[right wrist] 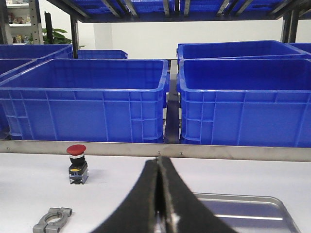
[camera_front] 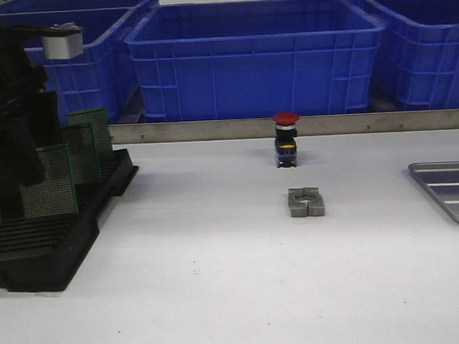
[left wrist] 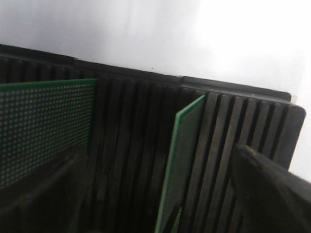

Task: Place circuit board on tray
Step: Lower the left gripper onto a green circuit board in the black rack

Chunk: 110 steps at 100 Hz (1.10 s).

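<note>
Taking the black slotted rack [camera_front: 60,225] at the table's left as the landmark, the blue bins [camera_front: 255,60] stand behind it and off to its right past a metal rail, and the silvery tray [camera_front: 449,187] lies well apart from it at the far right edge. Green circuit boards [camera_front: 45,180] stand upright in the rack's slots, and the left gripper [left wrist: 160,194] hangs over them with fingers [left wrist: 272,187] spread either side of one board [left wrist: 182,160]. The right gripper [right wrist: 159,204], fingers pressed together and empty, hovers near the tray; right of the rack sit a red-capped push button [camera_front: 286,139] and a small grey clamp [camera_front: 305,201].
</note>
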### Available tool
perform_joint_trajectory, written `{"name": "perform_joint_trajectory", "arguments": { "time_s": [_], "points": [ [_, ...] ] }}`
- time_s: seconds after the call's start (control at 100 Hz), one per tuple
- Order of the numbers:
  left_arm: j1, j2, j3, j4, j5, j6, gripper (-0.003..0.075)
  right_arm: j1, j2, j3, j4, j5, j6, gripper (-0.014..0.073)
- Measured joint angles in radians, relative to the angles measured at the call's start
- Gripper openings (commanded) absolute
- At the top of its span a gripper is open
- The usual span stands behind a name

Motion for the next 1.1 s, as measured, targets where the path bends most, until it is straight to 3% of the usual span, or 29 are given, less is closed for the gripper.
{"name": "perform_joint_trajectory", "arguments": {
  "time_s": [0.19, 0.44, 1.1],
  "points": [
    [0.000, 0.009, 0.000, -0.021, -0.004, 0.000, 0.0378, 0.000, 0.000, 0.000, 0.000, 0.000, 0.000, -0.0069],
    [0.000, 0.009, 0.000, -0.029, -0.004, 0.000, -0.0022, 0.000, 0.000, 0.000, 0.000, 0.000, 0.000, -0.0069],
    [0.000, -0.024, 0.002, -0.026, 0.031, 0.018, -0.0006, 0.000, 0.000, 0.000, 0.000, 0.000, 0.000, -0.0069]
  ]
}}
